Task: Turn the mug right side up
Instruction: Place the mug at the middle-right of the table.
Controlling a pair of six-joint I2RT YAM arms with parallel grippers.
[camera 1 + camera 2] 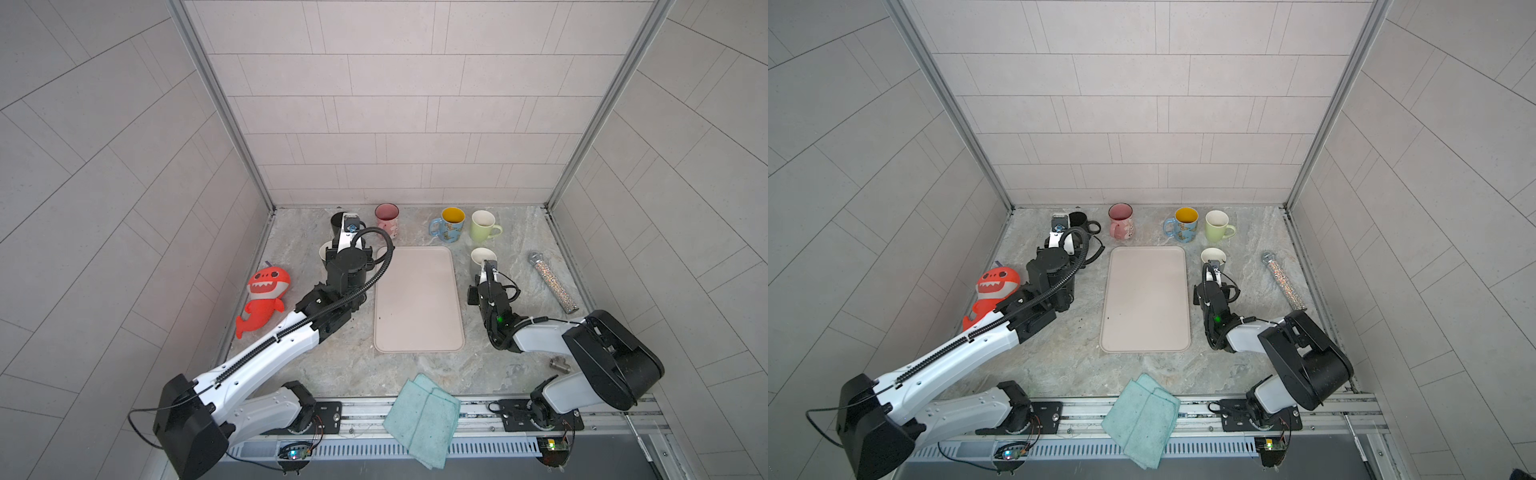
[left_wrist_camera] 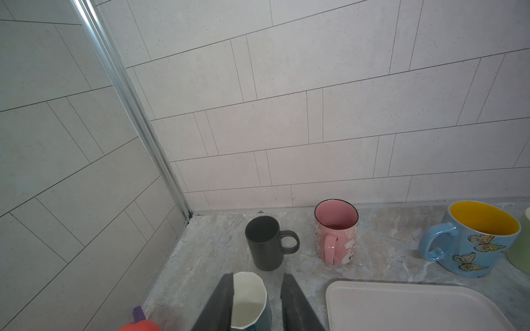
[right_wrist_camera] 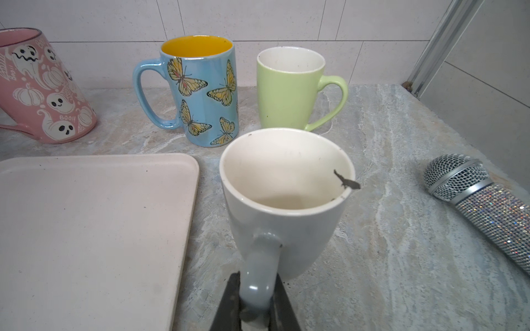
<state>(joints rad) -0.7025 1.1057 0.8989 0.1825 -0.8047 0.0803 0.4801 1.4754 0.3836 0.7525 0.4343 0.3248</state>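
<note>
A: Two mugs in play. Right gripper [image 3: 256, 289] clamped on handle [image 3: 259, 266] of pale mug [image 3: 284, 229]; upright on table [image 3: 387, 200] just ahead of the jaws, tray [image 3: 86, 229] close beside.
B: Left?
A: Left gripper [image 2: 257, 276] jaws apart, straddling white mug [image 2: 248, 303], gap on one side, no squeeze. Mouth-up too.
B: Flip looks done then. Release step?
A: Likely. Next: open right jaws, back straight off along handle line, no lift, no twist. Watch for snagging handle and dragging pale mug into tray.
</note>
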